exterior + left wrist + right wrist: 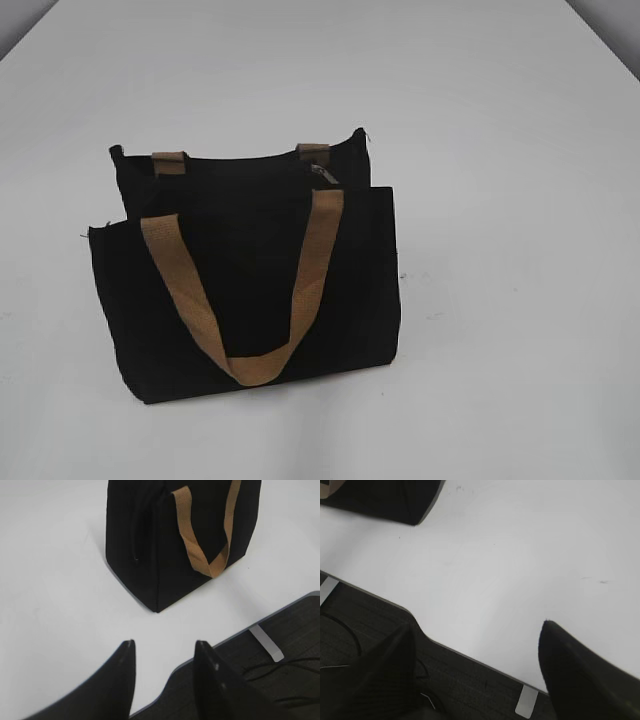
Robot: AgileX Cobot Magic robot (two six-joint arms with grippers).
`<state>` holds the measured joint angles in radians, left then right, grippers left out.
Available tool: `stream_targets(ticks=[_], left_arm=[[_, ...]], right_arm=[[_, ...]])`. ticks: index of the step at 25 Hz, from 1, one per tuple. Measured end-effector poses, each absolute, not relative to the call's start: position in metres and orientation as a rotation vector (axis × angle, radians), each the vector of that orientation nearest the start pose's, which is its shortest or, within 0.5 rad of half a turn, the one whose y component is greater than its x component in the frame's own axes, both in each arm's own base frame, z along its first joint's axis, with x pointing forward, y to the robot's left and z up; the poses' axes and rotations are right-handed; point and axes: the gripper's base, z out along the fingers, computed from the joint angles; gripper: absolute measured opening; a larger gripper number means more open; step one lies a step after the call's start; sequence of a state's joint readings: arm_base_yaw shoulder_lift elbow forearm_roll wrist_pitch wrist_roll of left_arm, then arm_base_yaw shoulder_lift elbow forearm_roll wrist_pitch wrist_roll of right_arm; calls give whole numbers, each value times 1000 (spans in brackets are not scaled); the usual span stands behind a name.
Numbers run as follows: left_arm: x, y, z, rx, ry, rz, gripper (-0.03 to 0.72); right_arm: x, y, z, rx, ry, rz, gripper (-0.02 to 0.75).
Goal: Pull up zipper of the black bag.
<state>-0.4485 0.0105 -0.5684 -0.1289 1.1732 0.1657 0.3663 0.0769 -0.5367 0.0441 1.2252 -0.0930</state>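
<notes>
At centre frame, the black bag (245, 290) stood on the desk (500, 150), its zipper (325, 174) untouched. We kept both the left end effector (165, 652) and the right end effector (477, 645) released, well apart from it; all pulling remained.

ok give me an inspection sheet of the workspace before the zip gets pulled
surface: white table, a few faint marks, near edge visible in both wrist views
job's things: black bag upright, tan strap handle hanging down its front; zipper pull at the top, toward the right end
clutter: nothing seen
grippers: left gripper jaws apart, empty, over the near table edge short of the bag; right gripper jaws wide apart, empty, bag corner far off
cables: dark cables on the floor below the table edge
surroundings: dark floor
</notes>
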Motion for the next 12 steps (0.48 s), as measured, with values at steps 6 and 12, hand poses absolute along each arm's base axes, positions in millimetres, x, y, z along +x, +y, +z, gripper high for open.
stream_targets(ticks=[6, 12], left_arm=[[-11, -6, 284, 615, 1965, -344, 288], [-11, -6, 285, 603, 1954, -347, 288]], right_arm=[[-7, 0, 273, -506, 2152, 194, 592], [0, 3, 268, -494, 2107, 197, 592]])
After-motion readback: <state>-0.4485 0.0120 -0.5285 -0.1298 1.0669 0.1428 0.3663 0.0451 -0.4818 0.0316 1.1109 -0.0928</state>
